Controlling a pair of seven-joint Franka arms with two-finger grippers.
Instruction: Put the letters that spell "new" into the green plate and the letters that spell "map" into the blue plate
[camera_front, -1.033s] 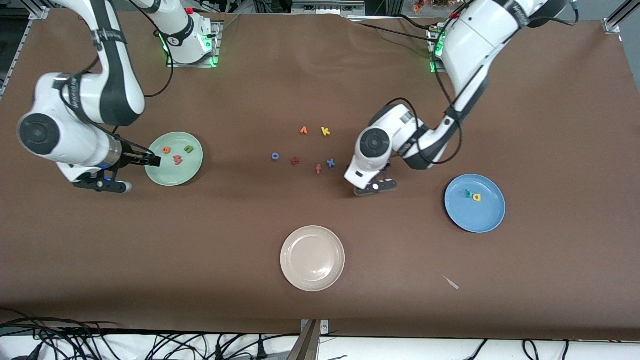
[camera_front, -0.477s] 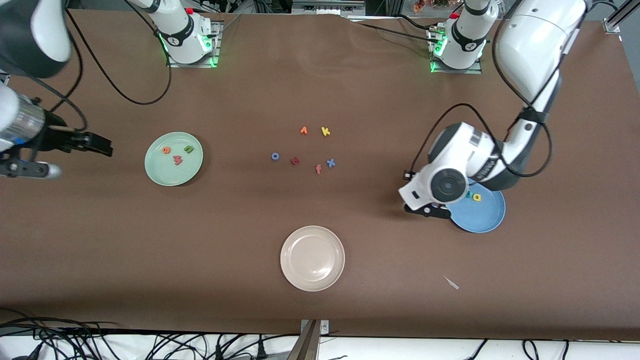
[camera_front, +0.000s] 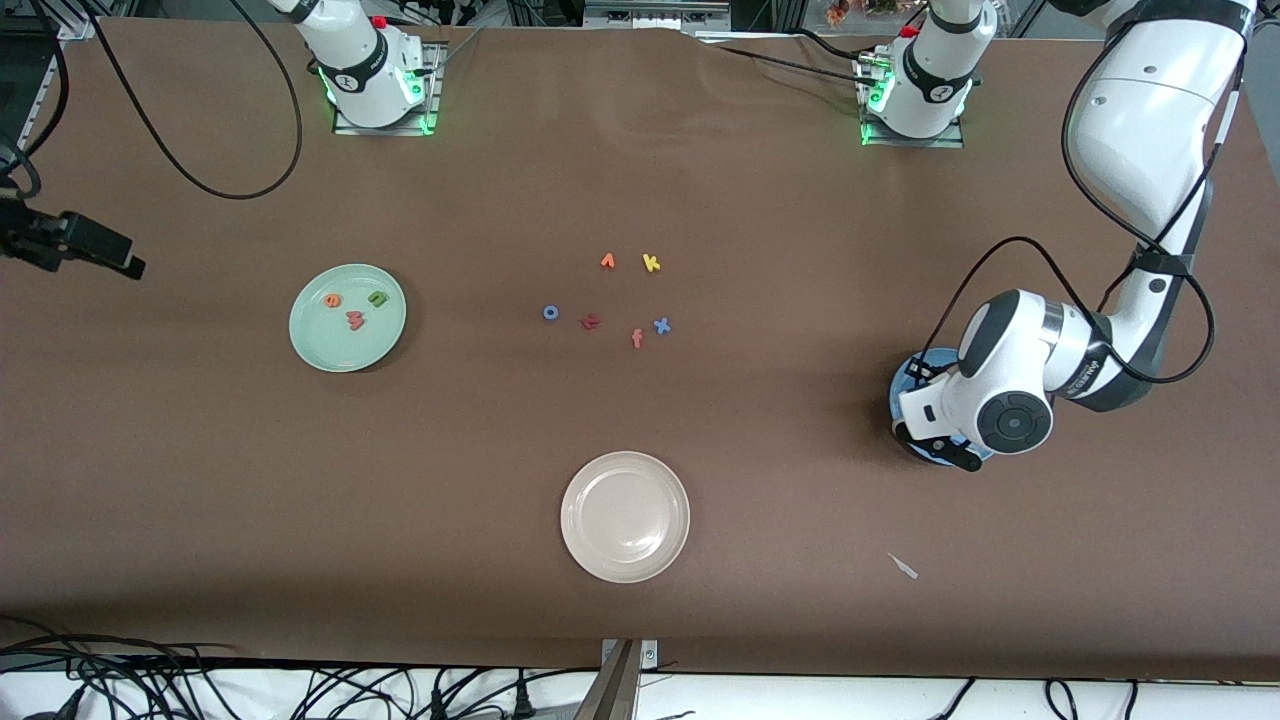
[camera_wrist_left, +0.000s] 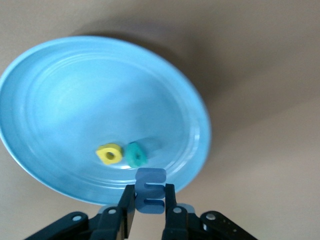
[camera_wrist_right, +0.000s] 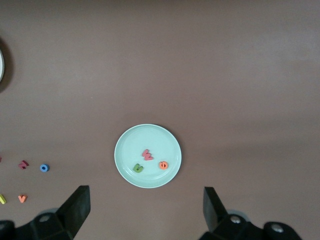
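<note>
- Three letters, orange e (camera_front: 333, 299), green n (camera_front: 378, 298) and salmon w (camera_front: 355, 319), lie in the green plate (camera_front: 312, 345), at 9 o'clock from the table's middle in the front view.
- The blue plate (camera_wrist_left: 65, 95), at about 3 o'clock, holds the yellow a (camera_wrist_left: 109, 153) and teal p (camera_wrist_left: 135, 154), touching each other.
- The left claw (camera_wrist_left: 150, 196) pinches the blue m (camera_wrist_left: 151, 181) narrowly, over the plate's 11 o'clock rim; the plate's middle lies toward 5 o'clock from it, so a short move inward should precede release.
- The right claw (camera_wrist_right: 145, 202) is spread wide and empty, waiting high above the table's 9 o'clock edge.
- A second ago the left claw was down by the loose letters at the middle and the right claw stood at the green plate's edge; both have since travelled outward.
</note>
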